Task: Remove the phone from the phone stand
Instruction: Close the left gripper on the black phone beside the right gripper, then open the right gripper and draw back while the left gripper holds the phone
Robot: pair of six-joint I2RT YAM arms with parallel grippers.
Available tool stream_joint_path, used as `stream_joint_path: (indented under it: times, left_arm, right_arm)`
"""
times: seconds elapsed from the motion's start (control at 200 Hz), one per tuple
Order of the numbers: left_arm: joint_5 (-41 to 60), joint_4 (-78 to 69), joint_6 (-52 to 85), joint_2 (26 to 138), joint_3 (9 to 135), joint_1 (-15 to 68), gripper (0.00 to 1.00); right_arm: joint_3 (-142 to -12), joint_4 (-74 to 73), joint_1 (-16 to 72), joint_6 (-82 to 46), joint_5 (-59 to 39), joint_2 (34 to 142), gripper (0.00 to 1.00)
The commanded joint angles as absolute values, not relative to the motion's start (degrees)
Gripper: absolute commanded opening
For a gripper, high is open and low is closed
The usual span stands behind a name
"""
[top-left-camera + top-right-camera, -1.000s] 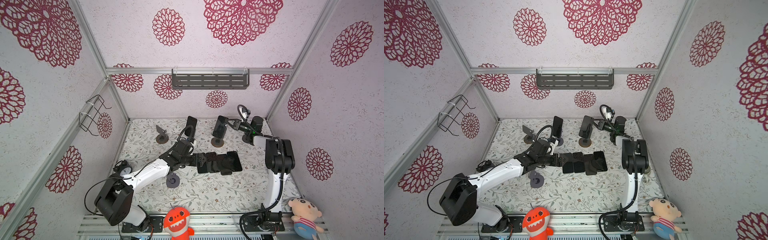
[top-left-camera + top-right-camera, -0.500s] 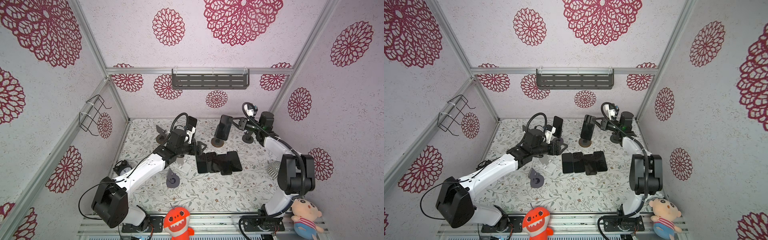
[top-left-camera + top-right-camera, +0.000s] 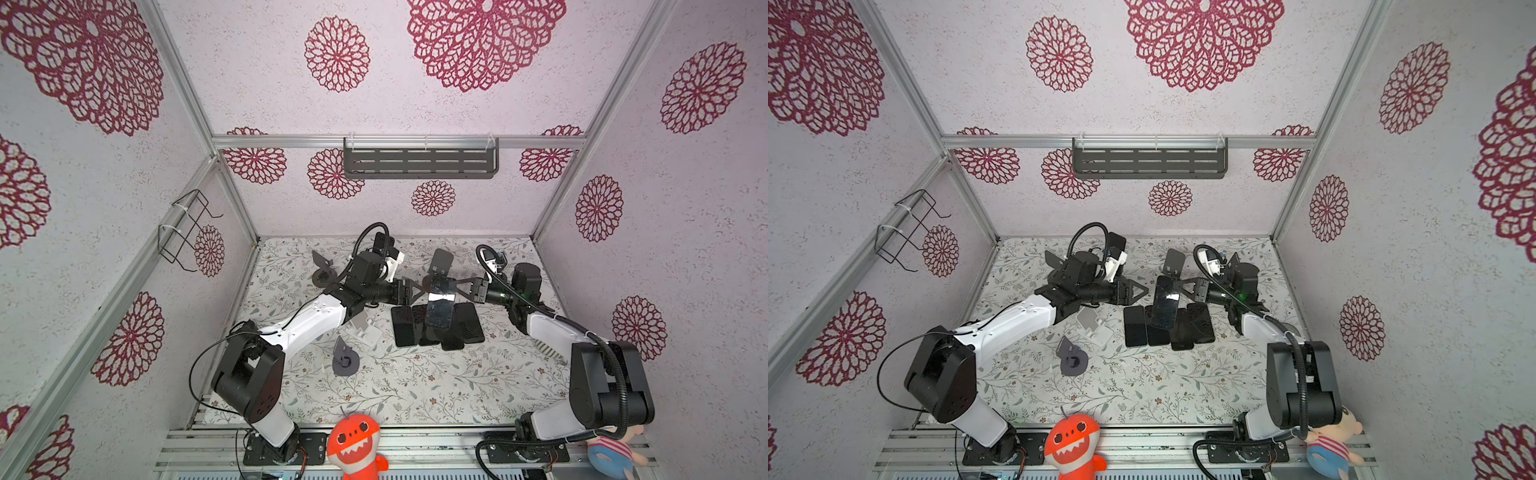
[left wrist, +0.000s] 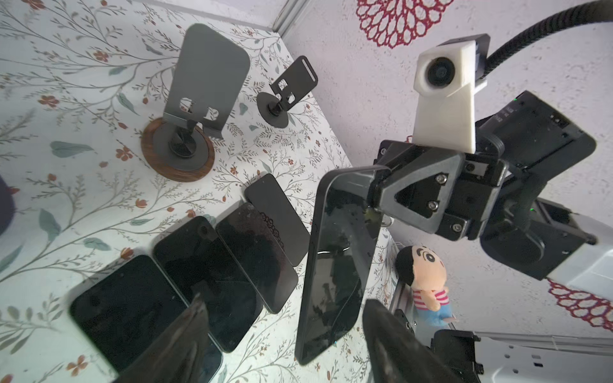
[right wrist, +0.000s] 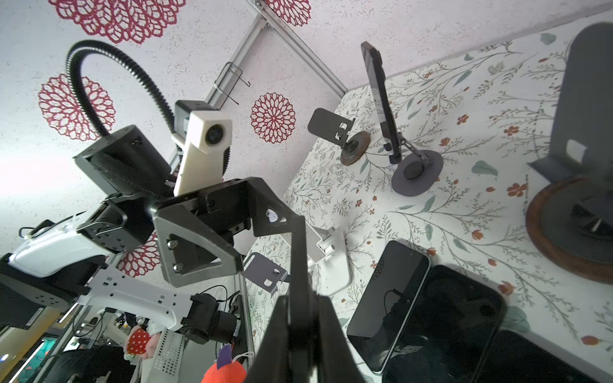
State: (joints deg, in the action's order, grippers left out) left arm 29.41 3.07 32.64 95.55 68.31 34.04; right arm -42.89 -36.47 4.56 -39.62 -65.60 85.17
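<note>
Above 4 laid phones (image 3: 405, 328) my right tool (image 3: 454, 289) clamps the phone (image 3: 439, 309), off its stand (image 3: 441, 261); left tool (image 3: 419, 291) apart; placing remains.

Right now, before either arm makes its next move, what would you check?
1. Right gripper shut on the phone: ok.
2. Phone off the wood-based stand, which stands empty: ok.
3. Left gripper open, jaws apart near the phone: ok.
4. Bare table under the phone: not ok, flat phones seem to lie there.
5. Grip firm enough: cannot tell.
</note>
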Motion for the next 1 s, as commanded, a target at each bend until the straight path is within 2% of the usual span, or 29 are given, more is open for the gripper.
stream_joint_path:
  times: [0.0,0.095,0.245,0.35,0.615,0.711,0.816,0.926,0.996]
  left_arm:
    - [35.02,-2.61,34.7,97.49,68.95,34.97,0.76]
    - [38.13,-6.7,36.78,99.14,68.69,35.5,0.75]
    - [39.73,-9.56,38.37,100.66,68.39,36.55,0.63]
    - [40.26,-13.25,40.52,100.45,66.97,36.91,0.53]
    - [39.48,-13.67,41.46,99.67,65.92,37.07,0.13]
    - [39.17,-12.72,41.23,99.49,66.09,37.09,0.03]
    - [38.87,-11.97,40.96,98.98,66.09,37.09,0.0]
    - [38.55,-11.01,40.7,98.19,65.93,37.12,0.0]
    - [38.0,-10.02,40.27,97.46,65.75,37.09,0.0]
  right_arm:
    - [-41.3,-60.2,5.01,-52.15,-70.03,82.72,0.0]
    - [-39.88,-71.63,5.27,-59.88,-70.91,85.17,0.0]
    - [-40.98,-96.31,5.45,-79.21,-71.54,92.74,0.0]
    - [-42.61,-96.61,6.05,-79.44,-71.89,95.82,0.0]
    - [-44.61,-96.64,6.41,-79.12,-71.94,97.24,0.0]
    - [-44.9,-96.63,6.33,-79.44,-72.24,97.34,0.03]
    - [-44.86,-95.42,6.13,-78.7,-71.87,96.24,0.12]
    - [-44.63,-84.54,5.98,-70.55,-70.87,92.11,0.37]
    - [-45.14,-66.55,6.03,-58.46,-69.32,87.35,0.51]
